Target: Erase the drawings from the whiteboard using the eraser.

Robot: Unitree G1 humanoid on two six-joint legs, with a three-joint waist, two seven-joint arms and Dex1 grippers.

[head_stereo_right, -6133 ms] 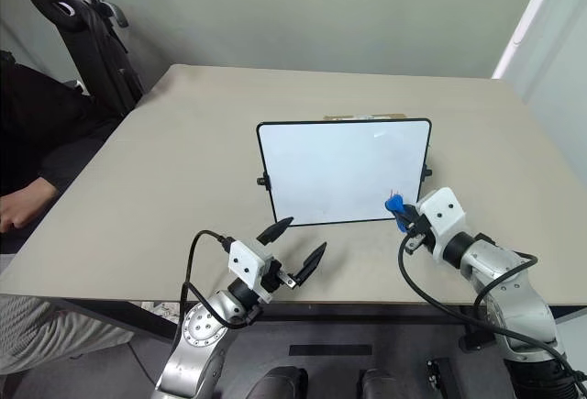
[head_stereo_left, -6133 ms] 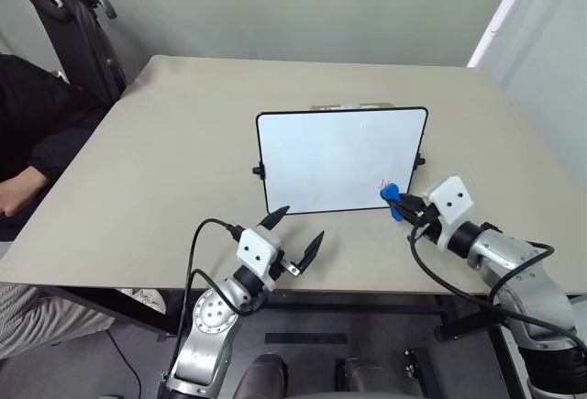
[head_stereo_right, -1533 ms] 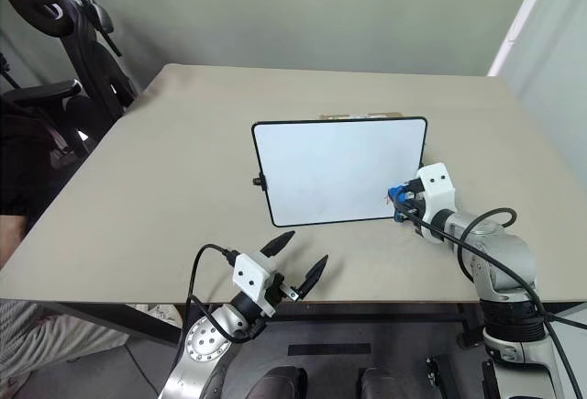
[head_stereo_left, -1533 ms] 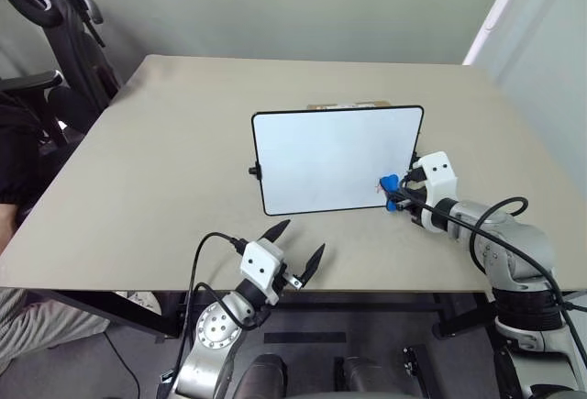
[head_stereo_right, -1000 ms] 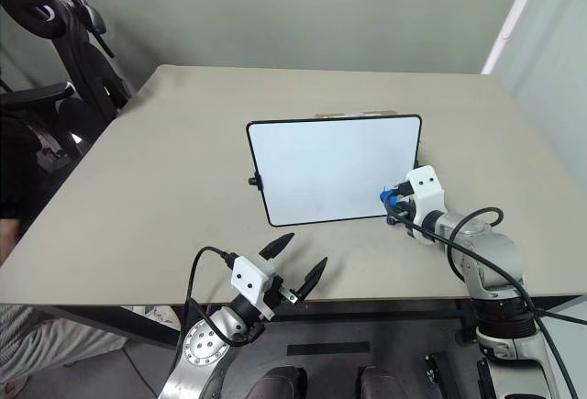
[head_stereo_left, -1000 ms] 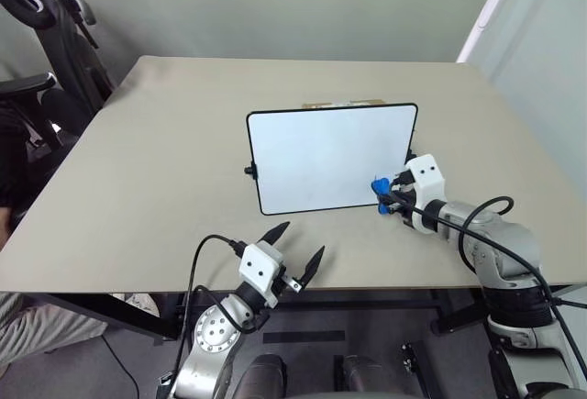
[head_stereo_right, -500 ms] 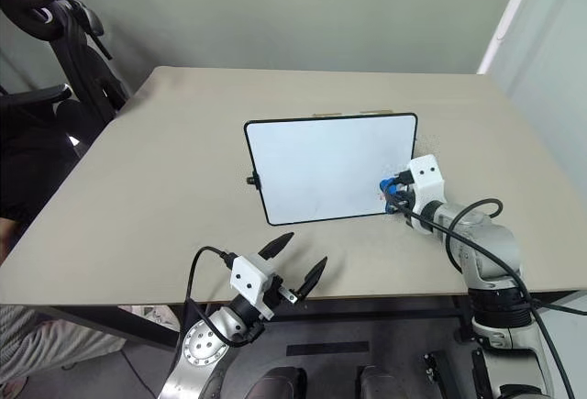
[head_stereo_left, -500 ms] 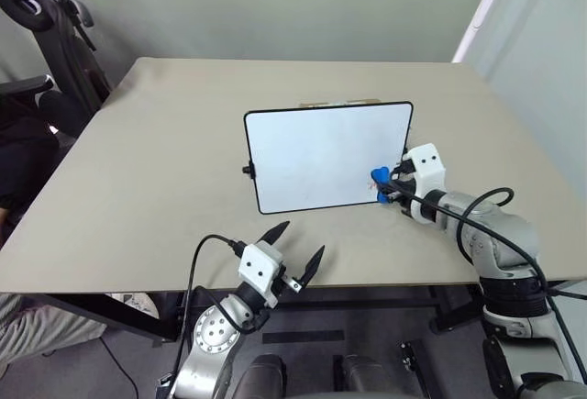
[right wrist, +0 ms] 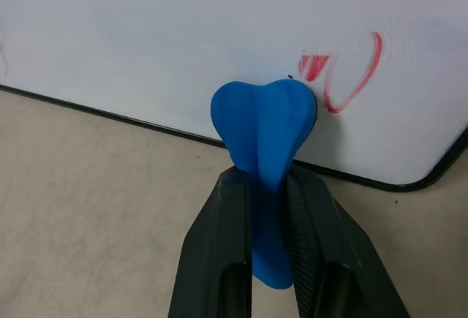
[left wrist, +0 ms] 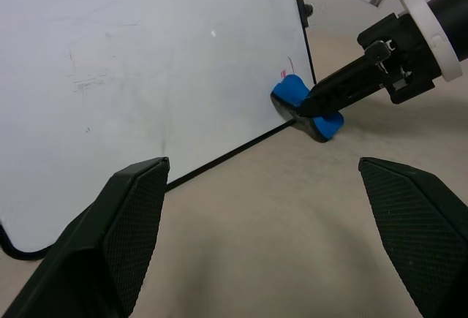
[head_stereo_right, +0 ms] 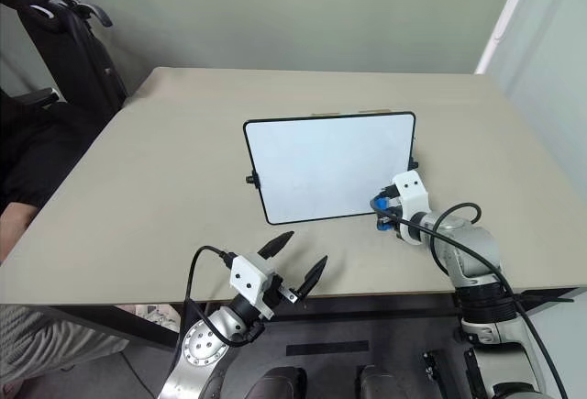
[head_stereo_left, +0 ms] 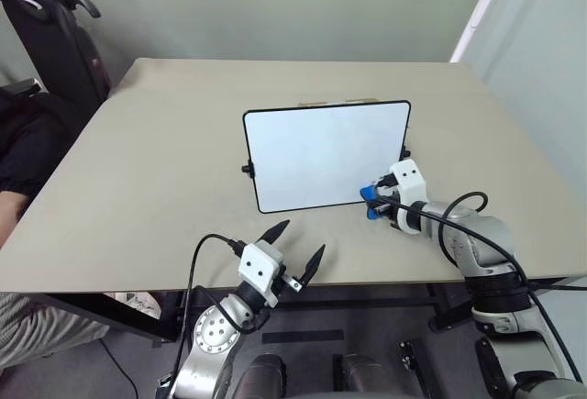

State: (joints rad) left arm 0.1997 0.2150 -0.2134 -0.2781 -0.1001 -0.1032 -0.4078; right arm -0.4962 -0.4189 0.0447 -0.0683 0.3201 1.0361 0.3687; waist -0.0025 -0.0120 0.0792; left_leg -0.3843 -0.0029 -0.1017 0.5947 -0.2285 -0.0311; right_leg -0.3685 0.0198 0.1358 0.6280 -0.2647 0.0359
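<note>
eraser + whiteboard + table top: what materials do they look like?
Eraser: matte blue, rounded, probably moulded plastic or dense foam; can't tell which. Whiteboard: smooth white wipe-clean face with faint smudges, thin black frame, likely plastic. Table: flat matte beige, looks like laminate, no grain visible.

The whiteboard (left wrist: 146,77) is seen standing on the beige table (left wrist: 292,230), its black lower frame edge running along the tabletop. A small black knob (left wrist: 302,9) is visible on its side edge. Faint grey smudges are spread across the white surface, and a tiny red mark (left wrist: 288,66) is seen near the lower corner. The blue eraser (left wrist: 296,102) is clamped between the black fingers of the right gripper (left wrist: 311,110) and pressed against that corner. The left gripper (left wrist: 270,237) is shown with its two fingers spread wide apart, above the table.
</note>
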